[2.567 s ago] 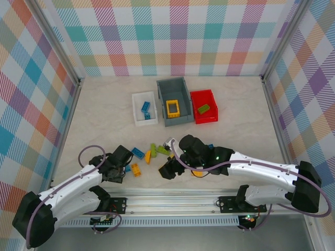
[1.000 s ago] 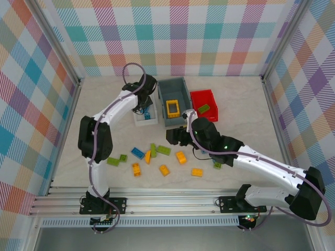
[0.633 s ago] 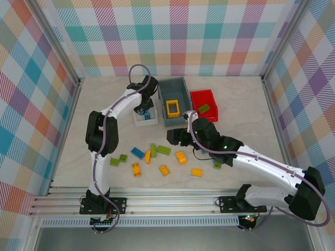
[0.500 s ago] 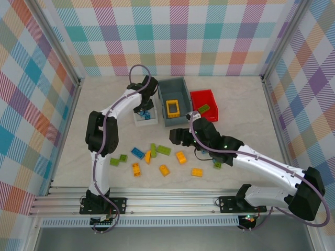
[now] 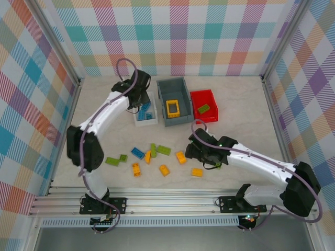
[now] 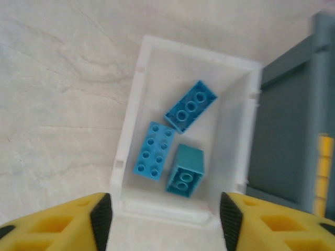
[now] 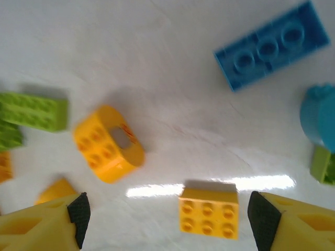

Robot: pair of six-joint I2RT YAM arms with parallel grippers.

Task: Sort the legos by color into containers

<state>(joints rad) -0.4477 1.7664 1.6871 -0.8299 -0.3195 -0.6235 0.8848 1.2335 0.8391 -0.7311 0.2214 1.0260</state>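
Sorting is under way but well short of done. Landmark: the deep grey plastic bin. Inside it lies a hollow yellow square frame. Against its left wall sits the shallow white square plastic tray, holding three blue studded bricks; one is tealer and lies on its side. Against the grey bin's right wall is the red plastic bin, with one green brick. By my count about a dozen loose legos are left on the pale marbled tabletop in front of the grey bin: greens, yellow-oranges and a few blues. The left gripper hangs over the white tray, fingers spread, nothing between them. The right gripper is low over the loose pieces in front of the grey bin, a little to its right. Its jaws are wide and empty, and a yellow six-stud brick lies on the table below its fingers. The bricks are hard glossy plastic with crisp edges and round studs. One rounded yellow piece has a hole through it, and a flat blue plate lies close by. The tabletop is smooth and shows glare.
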